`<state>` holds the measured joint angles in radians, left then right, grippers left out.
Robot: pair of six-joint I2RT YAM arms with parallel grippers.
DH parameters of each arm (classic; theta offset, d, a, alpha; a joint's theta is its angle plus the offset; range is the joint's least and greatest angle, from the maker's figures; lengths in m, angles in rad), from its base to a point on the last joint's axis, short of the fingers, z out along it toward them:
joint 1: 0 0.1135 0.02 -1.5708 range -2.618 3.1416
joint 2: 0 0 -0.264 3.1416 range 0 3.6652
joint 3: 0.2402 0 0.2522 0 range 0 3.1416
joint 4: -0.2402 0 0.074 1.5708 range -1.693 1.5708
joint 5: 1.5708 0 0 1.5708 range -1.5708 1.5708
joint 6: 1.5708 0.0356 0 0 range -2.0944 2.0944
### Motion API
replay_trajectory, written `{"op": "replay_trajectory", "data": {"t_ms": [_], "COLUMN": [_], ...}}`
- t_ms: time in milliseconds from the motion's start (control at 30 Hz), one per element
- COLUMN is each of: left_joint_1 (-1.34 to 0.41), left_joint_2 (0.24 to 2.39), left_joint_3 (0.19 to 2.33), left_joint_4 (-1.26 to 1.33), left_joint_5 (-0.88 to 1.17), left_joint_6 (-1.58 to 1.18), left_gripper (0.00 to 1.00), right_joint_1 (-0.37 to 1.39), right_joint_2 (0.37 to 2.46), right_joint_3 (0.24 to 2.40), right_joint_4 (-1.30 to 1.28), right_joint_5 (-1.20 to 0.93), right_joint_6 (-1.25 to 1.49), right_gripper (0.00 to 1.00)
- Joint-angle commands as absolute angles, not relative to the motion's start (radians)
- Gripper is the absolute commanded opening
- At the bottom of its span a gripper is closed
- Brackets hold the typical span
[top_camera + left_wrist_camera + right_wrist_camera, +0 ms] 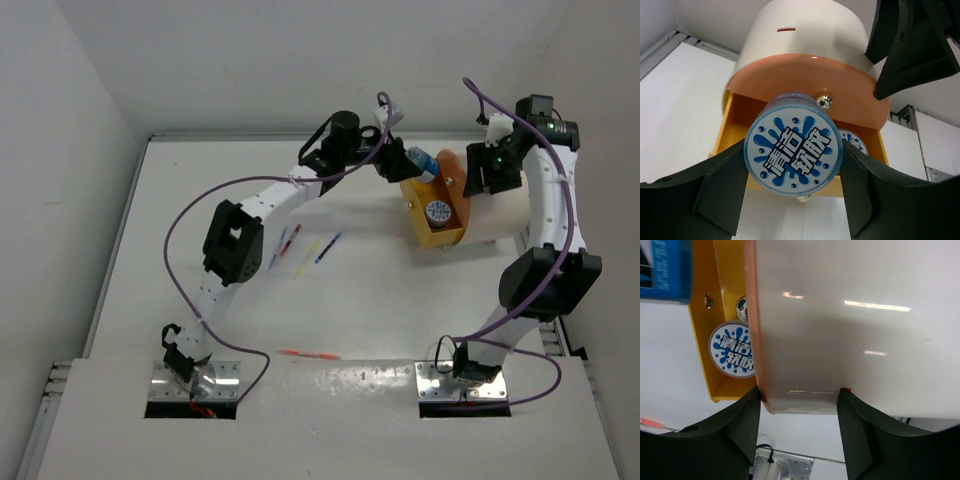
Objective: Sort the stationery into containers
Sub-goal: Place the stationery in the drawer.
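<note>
1. Stationery nearest the arm bases: one orange-red pen, alone on the table and well apart from both grippers.
2. Farther out, mid-table: a red pen, a yellow pen and a dark blue pen lie loose, just beside the left arm's forearm link and unsorted.
3. Left gripper: clamped on a blue-and-white cylinder, one finger on each side of its round wall, printed face toward the wrist camera.
4. Position of the held cylinder: raised over the orange drawer, close in front of the front disc and its knob.
5. Drawer contents: a second cylinder lies flat inside (a further one may sit behind it; too hidden to confirm).
6. Right gripper: fingers bracket the lower edge of the container and appear closed against it, bracing the drum.
7. Hazards:
   - Release off-centre. In the top view the cylinder sits near the drawer's far end, so it could strike the rim, drop to the table and roll.
   - Landing on the second cylinder. The pair could stack above the walls and block the drawer from closing.
   - Descent close to the disc. A finger could catch the knob and push the drawer.
   - Slip of the right grip. The drum could shift under the drop.
</note>
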<state>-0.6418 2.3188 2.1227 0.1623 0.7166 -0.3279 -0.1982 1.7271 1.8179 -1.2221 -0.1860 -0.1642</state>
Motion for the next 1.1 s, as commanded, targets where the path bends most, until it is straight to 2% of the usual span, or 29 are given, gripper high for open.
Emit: {"op": "replay_trajectory", "data": {"t_ms": [0, 600, 967, 1067], "left_joint_1": [-0.663, -0.701, -0.767, -0.769], "left_joint_2": [2.316, 2.379, 2.358, 2.365], "left_joint_3": [2.212, 2.325, 2.35, 2.368], "left_joint_4": [0.276, 0.025, -0.123, -0.144], "left_joint_5": [0.712, 0.545, 0.388, 0.364], "left_joint_6": [-0.333, -0.117, 0.074, 0.078], "left_gripper": [0.15, 0.13, 0.18, 0.25], "right_joint_1": [-0.176, -0.176, -0.176, -0.176], "right_joint_2": [1.79, 1.784, 1.782, 1.779], "right_joint_3": [1.744, 1.735, 1.72, 1.718], "right_joint_4": [-1.433, -1.424, -1.417, -1.416], "right_joint_5": [-0.198, -0.195, -0.202, -0.201], "right_joint_6": [-0.156, -0.161, -0.161, -0.161], "right_gripper": [0.55, 0.55, 0.55, 0.55]}}
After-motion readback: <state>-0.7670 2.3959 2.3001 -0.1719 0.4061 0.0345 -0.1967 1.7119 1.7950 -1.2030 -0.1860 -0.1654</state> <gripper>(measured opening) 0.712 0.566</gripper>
